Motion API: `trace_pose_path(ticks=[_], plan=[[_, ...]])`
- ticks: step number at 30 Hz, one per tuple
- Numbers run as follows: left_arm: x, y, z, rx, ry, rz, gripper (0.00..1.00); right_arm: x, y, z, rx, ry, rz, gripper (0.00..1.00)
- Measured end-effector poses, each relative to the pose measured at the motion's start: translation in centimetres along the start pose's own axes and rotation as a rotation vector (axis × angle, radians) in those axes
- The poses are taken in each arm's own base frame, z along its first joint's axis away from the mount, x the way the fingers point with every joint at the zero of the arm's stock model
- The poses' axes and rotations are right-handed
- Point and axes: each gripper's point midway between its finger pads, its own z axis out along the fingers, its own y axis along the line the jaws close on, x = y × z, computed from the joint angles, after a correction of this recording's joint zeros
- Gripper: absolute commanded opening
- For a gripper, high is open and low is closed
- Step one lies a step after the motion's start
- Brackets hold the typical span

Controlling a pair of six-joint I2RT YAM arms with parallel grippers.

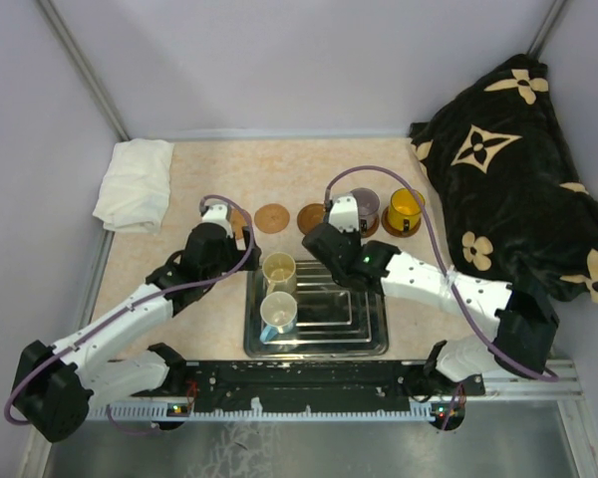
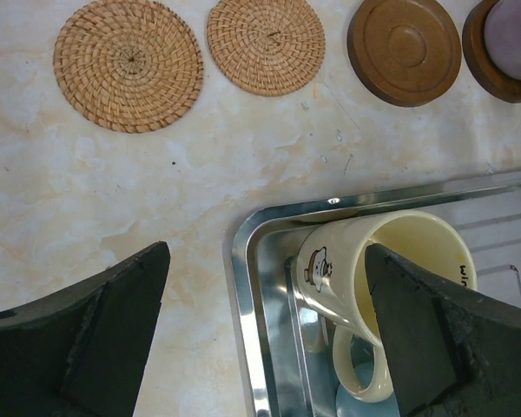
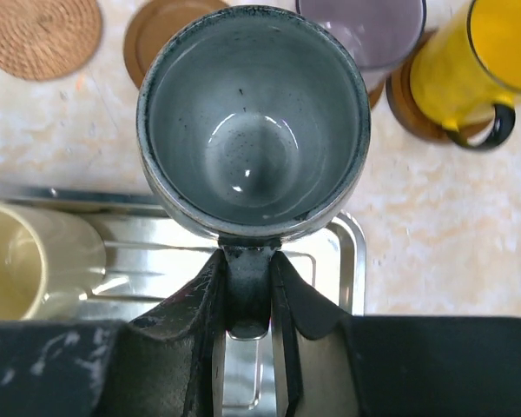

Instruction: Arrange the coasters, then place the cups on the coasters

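- I counted five cups and five coasters on the table [image 1: 209, 329].
- My right claw [image 3: 247, 287] was squeezed shut on the handle of the grey cup [image 3: 256, 122]. I held that cup up in the air, over the far edge of the tray [image 2: 243, 287].
- My left claw [image 2: 267, 269] was wide open and held nothing. One finger was over the table and the other was over the tray, next to the cream cup [image 2: 339, 278].
- There was one metal tray. Two cups sat in it: the cream cup and the blue cup with white inside [image 1: 279, 312].
- Two cups sat on coasters: the purple cup [image 3: 360, 30] and the yellow cup [image 3: 469, 61], side by side.
- Two coasters were woven, the left woven coaster [image 2: 128, 62] and the right woven coaster [image 2: 266, 43]. Both had nothing on them.
- Three coasters were wooden: the bare wooden coaster [image 2: 404, 49], the coaster under the purple cup [image 2: 491, 61] and the coaster under the yellow cup [image 3: 408, 113].
- All five coasters lay in one row past the tray.
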Motion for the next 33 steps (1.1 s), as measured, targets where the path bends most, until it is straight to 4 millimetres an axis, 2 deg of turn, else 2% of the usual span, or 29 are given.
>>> trace_pose_path(ticks=[6, 11, 23, 28, 33], plan=[[-0.2, 0.0, 0.4, -0.008, -0.009, -0.002, 1.0, -3.2, 0.5, 2.0, -0.057, -0.07, -0.013, 0.0], [-0.2, 0.1, 0.5, -0.016, -0.014, -0.003, 1.0, -4.1, 0.9, 4.7, -0.064, -0.062, -0.066, 0.0], [-0.6, 0.5, 0.6, -0.039, -0.031, -0.008, 1.0, -6.6, 5.6, 10.1, -0.108, 0.005, -0.103, 0.0], [-0.6, 0.6, 0.6, -0.048, -0.034, -0.008, 1.0, -6.5, 6.2, 12.1, -0.096, 0.065, -0.084, 0.0], [-0.7, 0.7, 0.6, -0.052, -0.036, -0.007, 1.0, -6.0, 5.9, 13.1, -0.069, 0.12, -0.072, 0.0]])
